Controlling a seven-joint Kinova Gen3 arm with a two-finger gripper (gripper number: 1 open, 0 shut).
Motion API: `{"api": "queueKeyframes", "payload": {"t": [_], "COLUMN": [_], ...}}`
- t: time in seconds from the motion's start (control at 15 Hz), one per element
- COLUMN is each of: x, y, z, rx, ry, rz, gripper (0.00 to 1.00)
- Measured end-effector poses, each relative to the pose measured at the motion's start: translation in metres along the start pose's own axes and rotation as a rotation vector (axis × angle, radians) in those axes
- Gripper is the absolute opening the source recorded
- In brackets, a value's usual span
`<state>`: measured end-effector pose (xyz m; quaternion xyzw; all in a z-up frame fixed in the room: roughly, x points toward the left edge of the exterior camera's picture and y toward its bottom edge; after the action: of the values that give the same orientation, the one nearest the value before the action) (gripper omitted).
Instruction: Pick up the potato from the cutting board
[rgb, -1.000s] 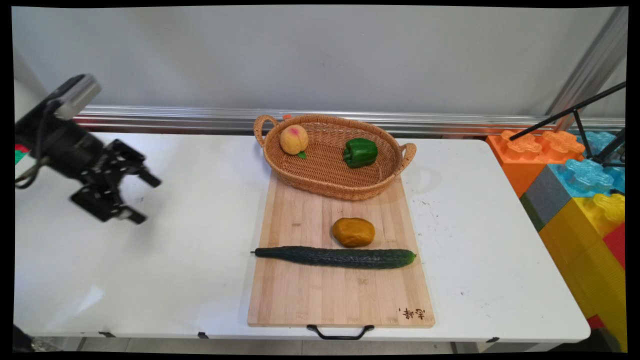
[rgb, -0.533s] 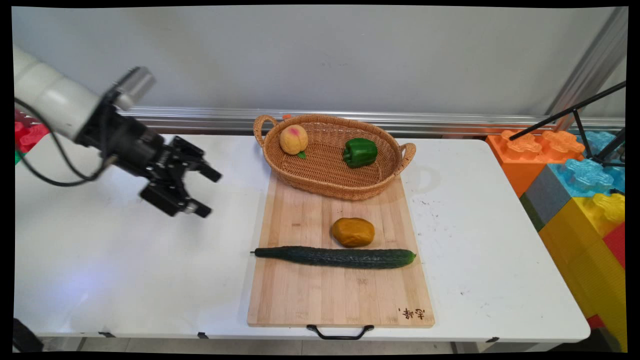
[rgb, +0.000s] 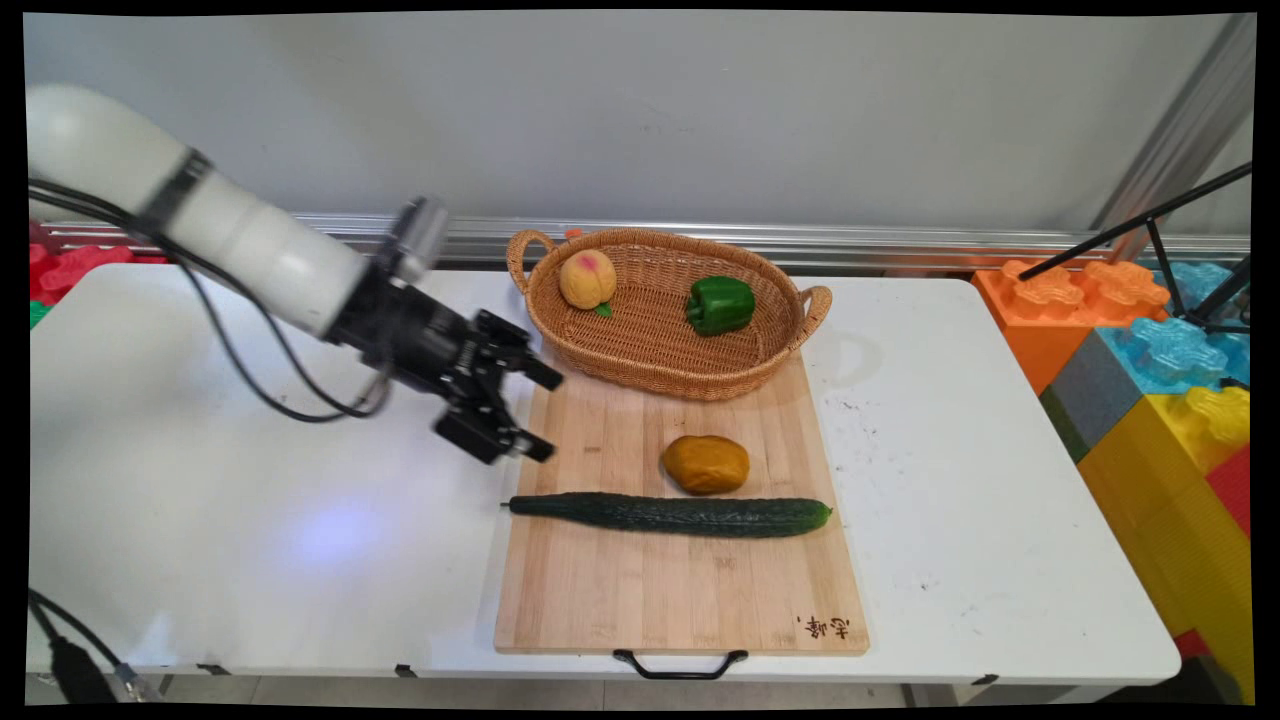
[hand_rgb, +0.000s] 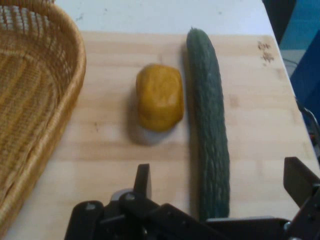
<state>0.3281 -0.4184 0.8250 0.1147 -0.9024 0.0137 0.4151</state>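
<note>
Main view showed the end effector empty, fingers apart, over the cutting board's left edge. Potato and cucumber lay untouched on the board; peach and pepper sat in the basket.

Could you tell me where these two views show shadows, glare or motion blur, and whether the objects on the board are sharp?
Main view: the gripper and arm look smeared by motion; the cucumber, the orange-brown vegetable and the basket are crisp, with a faint handle shadow on the table. Hand view: soft throughout; the vegetable casts a greyish shadow on the cutting board.
</note>
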Motion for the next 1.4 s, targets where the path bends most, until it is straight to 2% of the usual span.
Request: {"api": "queueKeyframes", "payload": {"t": [0.47,0.67,1.0,1.4], "x": [0.005,0.007,0.016,0.024], "y": [-0.009,-0.014,-0.019,-0.021], "z": [0.091,0.121,0.145,0.161], "rx": [0.013,0.033,0.073,0.098], "ry": [0.014,0.005,0.000,-0.006], "rz": [0.036,0.047,0.061,0.070], "gripper": [1.00,1.00,1.00,1.00]}}
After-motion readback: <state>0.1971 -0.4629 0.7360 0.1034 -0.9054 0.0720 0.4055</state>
